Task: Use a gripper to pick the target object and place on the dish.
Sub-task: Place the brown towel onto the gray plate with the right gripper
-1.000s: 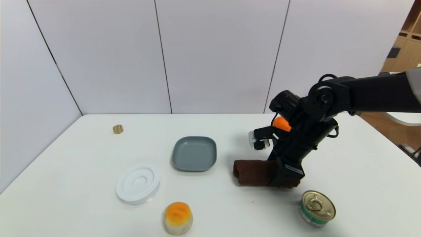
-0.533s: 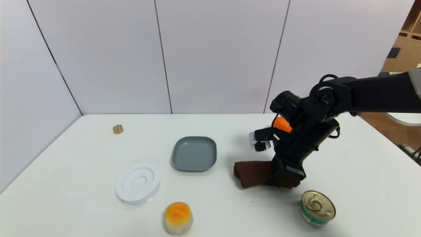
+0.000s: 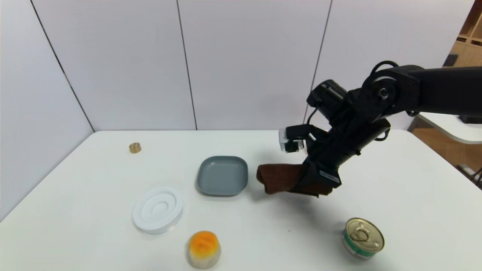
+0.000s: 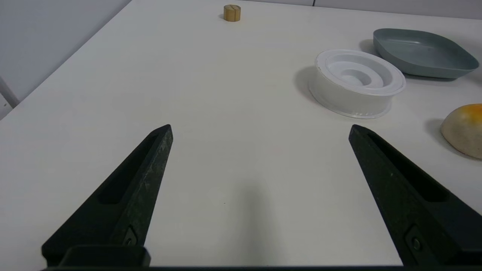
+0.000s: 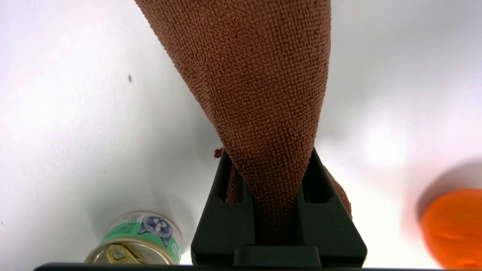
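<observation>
Brown and fuzzy, the rolled towel (image 3: 280, 178) is held up in the air above the white table (image 3: 94, 177). It is squeezed tight between the 2 black fingers of the right gripper (image 3: 314, 184), which is closed on the end away from the dish. In the right wrist view the towel (image 5: 260, 86) is seen pinched thin where the fingers (image 5: 222, 210) press it, and it gets wider farther out. The free end of the towel is seen just beside the right edge of the blue-grey dish (image 3: 223, 175), but it is not over the dish and is not touching it. A dark shadow is cast on the table under the towel.

Nothing is held by the left gripper (image 4: 260, 131). Its 2 pointed fingers (image 4: 150, 162) are spread wide apart, low over the near left part of the table. It is not seen in the head view.

A white round ridged disc (image 3: 158, 209) is set on the table near the dish, closer to the robot and to its left. An orange and cream round thing (image 3: 204, 248) is found at the near edge. A small wooden piece (image 3: 134, 147) is placed far off at the back left. A round tin can (image 3: 362, 237) with a gold lid and a green label is stood at the near right, well apart from the towel. An orange ball (image 5: 452, 229) is seen only in the right wrist view.
</observation>
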### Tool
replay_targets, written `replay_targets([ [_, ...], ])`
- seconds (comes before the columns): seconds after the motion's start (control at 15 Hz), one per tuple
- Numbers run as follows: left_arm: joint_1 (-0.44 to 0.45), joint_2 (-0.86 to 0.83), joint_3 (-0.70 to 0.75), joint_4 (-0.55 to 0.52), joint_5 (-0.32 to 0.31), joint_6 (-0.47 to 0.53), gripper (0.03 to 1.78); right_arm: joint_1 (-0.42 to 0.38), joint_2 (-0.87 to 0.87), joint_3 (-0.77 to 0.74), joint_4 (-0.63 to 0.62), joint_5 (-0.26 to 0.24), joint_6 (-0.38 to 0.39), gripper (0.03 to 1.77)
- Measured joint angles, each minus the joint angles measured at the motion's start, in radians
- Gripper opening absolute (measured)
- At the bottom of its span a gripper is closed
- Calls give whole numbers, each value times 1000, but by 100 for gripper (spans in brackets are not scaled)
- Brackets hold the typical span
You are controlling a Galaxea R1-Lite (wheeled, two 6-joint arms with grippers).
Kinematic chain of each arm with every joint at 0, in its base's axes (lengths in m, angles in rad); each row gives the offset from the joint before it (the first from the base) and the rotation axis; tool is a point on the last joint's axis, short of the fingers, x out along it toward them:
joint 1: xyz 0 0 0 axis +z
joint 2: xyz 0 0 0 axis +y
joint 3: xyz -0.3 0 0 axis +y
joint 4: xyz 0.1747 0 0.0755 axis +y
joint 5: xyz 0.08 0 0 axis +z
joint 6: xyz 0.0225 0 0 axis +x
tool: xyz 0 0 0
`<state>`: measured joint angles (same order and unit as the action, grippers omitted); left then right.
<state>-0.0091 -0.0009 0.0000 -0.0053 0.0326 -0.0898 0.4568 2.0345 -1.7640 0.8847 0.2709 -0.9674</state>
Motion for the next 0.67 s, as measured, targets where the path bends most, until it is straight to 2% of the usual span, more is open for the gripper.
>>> replay_targets([
  [0.2,0,0,0,0,0,0,169,55,26,-138,-12,3,106,27],
  [0.4,0,0,0,0,0,0,169,125,73,-188,-161,3,230,27],
  [0.67,0,0,0,0,0,0,169,180,133,-193,-313,2,253,27],
])
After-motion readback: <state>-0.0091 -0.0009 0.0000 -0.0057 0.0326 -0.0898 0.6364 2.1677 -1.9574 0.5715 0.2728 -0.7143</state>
